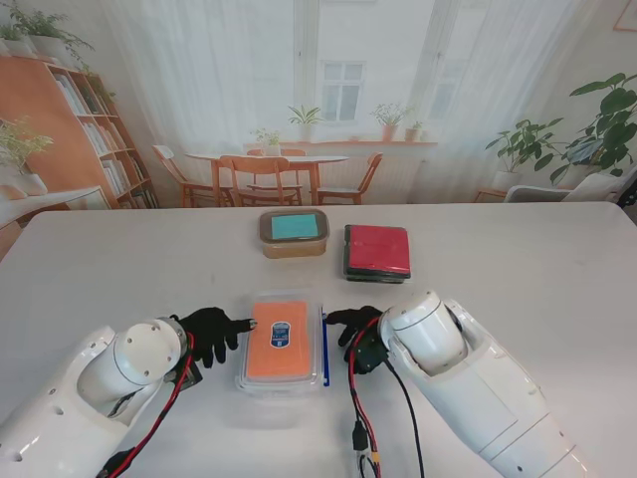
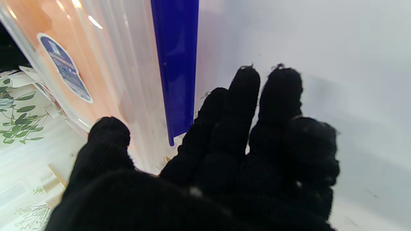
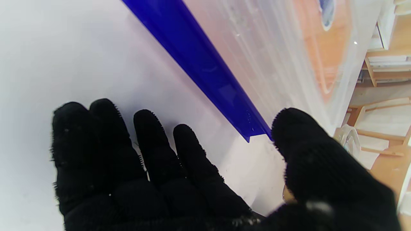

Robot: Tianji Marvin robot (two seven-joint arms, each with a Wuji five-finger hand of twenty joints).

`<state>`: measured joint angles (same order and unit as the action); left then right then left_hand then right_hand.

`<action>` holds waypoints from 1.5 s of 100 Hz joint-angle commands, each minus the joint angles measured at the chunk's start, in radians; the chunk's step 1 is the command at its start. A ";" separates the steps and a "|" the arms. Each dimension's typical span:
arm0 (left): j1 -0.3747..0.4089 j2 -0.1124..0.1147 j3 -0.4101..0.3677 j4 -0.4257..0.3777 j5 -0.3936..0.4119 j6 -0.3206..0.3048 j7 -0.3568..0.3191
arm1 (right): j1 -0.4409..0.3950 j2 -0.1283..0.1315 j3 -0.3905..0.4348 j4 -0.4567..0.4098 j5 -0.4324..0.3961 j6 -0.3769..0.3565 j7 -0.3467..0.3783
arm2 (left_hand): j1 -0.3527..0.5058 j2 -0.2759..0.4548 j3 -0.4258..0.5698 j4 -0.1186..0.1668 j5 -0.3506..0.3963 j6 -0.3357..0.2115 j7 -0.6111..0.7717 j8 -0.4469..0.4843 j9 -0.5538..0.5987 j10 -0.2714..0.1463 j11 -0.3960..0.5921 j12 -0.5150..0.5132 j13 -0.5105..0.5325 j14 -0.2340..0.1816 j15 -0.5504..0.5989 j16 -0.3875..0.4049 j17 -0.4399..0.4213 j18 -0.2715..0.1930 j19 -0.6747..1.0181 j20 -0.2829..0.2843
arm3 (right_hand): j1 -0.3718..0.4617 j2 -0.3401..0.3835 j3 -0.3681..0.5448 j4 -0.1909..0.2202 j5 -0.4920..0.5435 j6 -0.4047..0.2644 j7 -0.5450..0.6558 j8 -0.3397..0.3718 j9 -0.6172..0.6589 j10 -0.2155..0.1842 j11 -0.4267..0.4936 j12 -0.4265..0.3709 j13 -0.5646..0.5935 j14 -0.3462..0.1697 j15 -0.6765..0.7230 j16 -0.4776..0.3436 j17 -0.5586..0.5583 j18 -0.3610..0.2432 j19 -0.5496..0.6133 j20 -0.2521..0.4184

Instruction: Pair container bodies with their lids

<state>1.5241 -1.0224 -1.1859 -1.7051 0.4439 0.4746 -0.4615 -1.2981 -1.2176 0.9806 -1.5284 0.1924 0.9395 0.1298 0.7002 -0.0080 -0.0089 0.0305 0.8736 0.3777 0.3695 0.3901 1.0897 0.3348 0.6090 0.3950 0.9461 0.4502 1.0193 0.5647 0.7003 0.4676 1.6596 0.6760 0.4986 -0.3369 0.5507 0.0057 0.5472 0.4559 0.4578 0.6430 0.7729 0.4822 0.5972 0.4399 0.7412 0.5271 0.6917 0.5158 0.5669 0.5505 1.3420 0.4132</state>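
Both hands are lying open and holding nothing, the left hand [image 1: 212, 334] and the right hand [image 1: 356, 334] flanking the orange-lidded clear container [image 1: 282, 344] near me on the bench [image 1: 518, 259]; the teal-lidded container [image 1: 295, 231] and red-lidded container [image 1: 377, 251] farther away are also looking closed; pairing seems nearly done.

Both arms reach forward, left hand [image 1: 211, 335] and right hand [image 1: 355, 335] low, fingers spread, holding nothing.

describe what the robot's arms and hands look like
Both arms are glossy white rounded shells with bulbous joints. The left hand and right hand wear fuzzy black knitted gloves. Red and black cables run loosely along each forearm, with a small connector hanging off the right one.
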 commanded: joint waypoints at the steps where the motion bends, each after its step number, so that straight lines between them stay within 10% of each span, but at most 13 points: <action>1: -0.002 -0.006 0.004 0.005 -0.004 -0.005 -0.001 | -0.002 -0.029 0.008 0.014 0.012 0.014 -0.007 | -0.032 -0.007 -0.013 -0.011 0.019 0.006 0.019 -0.002 -0.002 0.023 0.012 -0.008 0.019 0.098 0.009 -0.015 0.022 -0.057 0.002 0.014 | 0.016 -0.001 -0.019 -0.011 -0.074 0.017 -0.068 -0.007 -0.070 0.028 -0.039 -0.027 -0.038 0.048 -0.023 -0.014 -0.023 0.048 -0.024 0.003; 78: -0.021 -0.011 0.031 0.020 -0.037 -0.008 0.010 | -0.057 -0.154 0.076 0.031 0.148 0.058 -0.237 | -0.022 -0.012 -0.011 -0.008 0.019 0.008 0.034 -0.003 0.001 0.019 0.016 -0.009 0.024 0.097 0.012 -0.018 0.025 -0.056 0.003 0.010 | 0.145 -0.059 -0.034 0.039 -0.311 -0.016 -0.222 0.111 -0.517 -0.036 0.188 0.038 -0.195 -0.042 0.012 -0.001 -0.107 0.002 -0.103 -0.014; 107: -0.030 -0.011 0.040 0.025 -0.043 -0.009 0.009 | -0.070 -0.152 0.078 0.021 0.144 0.052 -0.243 | -0.021 -0.011 -0.013 -0.008 0.019 0.007 0.040 -0.004 0.002 0.021 0.018 -0.009 0.025 0.097 0.014 -0.018 0.027 -0.057 0.006 0.009 | 0.195 -0.095 -0.039 0.043 -0.343 -0.077 -0.312 0.120 -0.625 -0.104 0.170 0.058 -0.296 -0.133 0.097 0.035 -0.159 -0.061 -0.075 0.008; 150: -0.033 -0.010 0.039 0.025 -0.043 -0.014 0.005 | -0.064 -0.143 0.074 0.031 0.121 0.060 -0.221 | -0.015 -0.014 -0.012 -0.007 0.021 0.010 0.045 -0.005 0.005 0.021 0.020 -0.008 0.029 0.097 0.016 -0.019 0.034 -0.060 0.009 0.007 | 0.231 -0.136 -0.029 0.036 -0.334 -0.081 -0.343 0.115 -0.634 -0.090 0.174 0.221 -0.270 -0.296 0.511 0.294 -0.240 -0.167 0.002 0.129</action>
<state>1.4901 -1.0268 -1.1498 -1.6787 0.4038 0.4665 -0.4512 -1.3521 -1.3649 1.0619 -1.5204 0.3143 0.9482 -0.1119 0.7002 -0.0085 -0.0089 0.0305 0.8740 0.4087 0.3970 0.3902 1.0904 0.3454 0.6100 0.3948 0.9471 0.4502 1.0193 0.5541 0.7034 0.4676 1.6589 0.6762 0.6730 -0.4042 0.5156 0.0247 0.2415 0.3468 0.1707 0.7735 0.2013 0.3793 0.8705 0.6346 0.4633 0.2548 1.1596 0.7809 0.3381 0.3933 1.3067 0.5208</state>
